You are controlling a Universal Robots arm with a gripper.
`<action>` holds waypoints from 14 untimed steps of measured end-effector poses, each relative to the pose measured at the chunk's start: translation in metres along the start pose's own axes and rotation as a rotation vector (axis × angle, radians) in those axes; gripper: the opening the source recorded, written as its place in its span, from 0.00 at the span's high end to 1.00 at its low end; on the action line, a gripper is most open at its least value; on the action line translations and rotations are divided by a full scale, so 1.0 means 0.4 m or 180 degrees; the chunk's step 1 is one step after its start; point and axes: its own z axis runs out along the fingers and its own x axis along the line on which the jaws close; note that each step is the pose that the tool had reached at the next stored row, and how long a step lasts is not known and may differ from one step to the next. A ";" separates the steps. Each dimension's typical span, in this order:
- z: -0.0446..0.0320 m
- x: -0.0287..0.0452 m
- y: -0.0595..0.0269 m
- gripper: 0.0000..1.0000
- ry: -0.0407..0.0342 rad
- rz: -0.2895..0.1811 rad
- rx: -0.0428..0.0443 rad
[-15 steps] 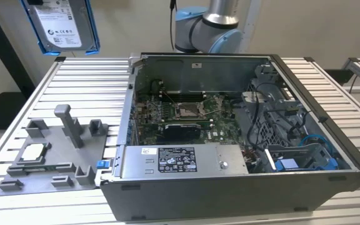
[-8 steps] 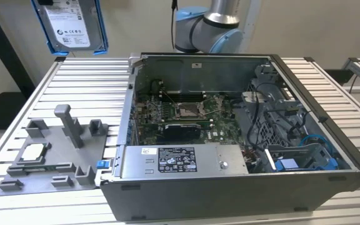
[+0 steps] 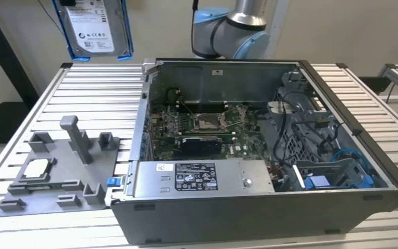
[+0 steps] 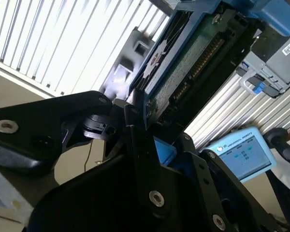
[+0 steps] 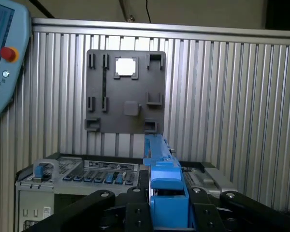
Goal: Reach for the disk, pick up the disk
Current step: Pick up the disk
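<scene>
The disk (image 3: 95,26), flat grey metal in a blue plastic bracket (image 5: 160,162), sits clamped in the black claw (image 5: 168,200)

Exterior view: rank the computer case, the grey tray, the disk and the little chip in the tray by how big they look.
1. computer case
2. grey tray
3. disk; it hangs raised and the picture's top edge cuts it off, so its place against the tray is unsure
4. chip

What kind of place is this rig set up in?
Most likely a robotics lab bench for computer assembly: an open computer case sits on a slatted metal table beside a grey parts tray, and the claw holds the disk.
</scene>
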 end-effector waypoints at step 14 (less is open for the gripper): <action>-0.001 0.004 -0.121 1.00 0.0000 0.0000 0.0000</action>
